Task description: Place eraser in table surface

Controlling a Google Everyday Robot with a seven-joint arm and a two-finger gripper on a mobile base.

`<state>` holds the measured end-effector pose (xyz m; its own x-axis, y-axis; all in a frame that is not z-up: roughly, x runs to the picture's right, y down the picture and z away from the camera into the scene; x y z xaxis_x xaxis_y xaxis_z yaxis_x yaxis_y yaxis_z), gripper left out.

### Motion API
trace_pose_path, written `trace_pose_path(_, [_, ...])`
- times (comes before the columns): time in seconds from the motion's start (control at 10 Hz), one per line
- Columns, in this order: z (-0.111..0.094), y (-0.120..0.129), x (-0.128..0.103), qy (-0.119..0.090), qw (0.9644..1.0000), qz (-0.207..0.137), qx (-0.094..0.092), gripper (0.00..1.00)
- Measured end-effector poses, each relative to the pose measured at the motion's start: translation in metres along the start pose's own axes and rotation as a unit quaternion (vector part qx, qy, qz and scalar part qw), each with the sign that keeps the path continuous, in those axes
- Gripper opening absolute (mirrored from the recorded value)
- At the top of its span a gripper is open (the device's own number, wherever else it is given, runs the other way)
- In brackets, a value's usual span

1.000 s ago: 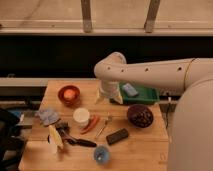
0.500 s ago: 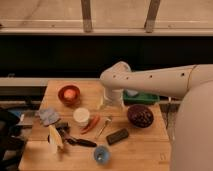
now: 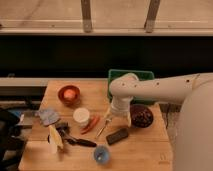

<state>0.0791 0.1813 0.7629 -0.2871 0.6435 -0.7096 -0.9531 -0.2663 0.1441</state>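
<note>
The main danger, as I judge it, is that the hand (image 3: 118, 121) disturbs the eraser (image 3: 117, 136) as it comes down. The hand hangs low over the desk (image 3: 145, 150) and the eraser lies just in front of it, so a descent that drags toward the front instead of going straight down could push the block or turn it. A second danger is on the side. The dark bowl (image 3: 141, 116) stands just beside the hand on the right, and the orange-red stick (image 3: 90, 123) and a thin pale utensil (image 3: 102, 131) lie near on the other side. A sideways swing of the wrist could knock any of them, and the bowl could then slide against the eraser. The small blue cup (image 3: 101, 155) stands near the eraser toward the front edge and could be struck if the eraser is shoved that way. The hand looks wide and holds nothing, though its tips are not very clear. The eraser lies flat on the bare wood, a little turned, below the hand in the camera view and apart from it, between the dark bowl and the blue cup. It is outside the green tray (image 3: 131, 75), which is behind the arm. The placing is still to be done.
</note>
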Motion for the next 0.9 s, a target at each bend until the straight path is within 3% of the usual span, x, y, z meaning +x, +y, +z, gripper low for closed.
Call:
trace_pose_path(0.2, [0.016,-0.018,0.019,0.025,0.9991,0.034,-0.002,0.80])
trace_pose_path(0.7, [0.016,-0.019,0.019,0.025,0.9990,0.038,-0.003,0.80])
trace_pose_path(0.9, [0.021,-0.019,0.019,0.035,0.9984,0.045,0.003,0.80])
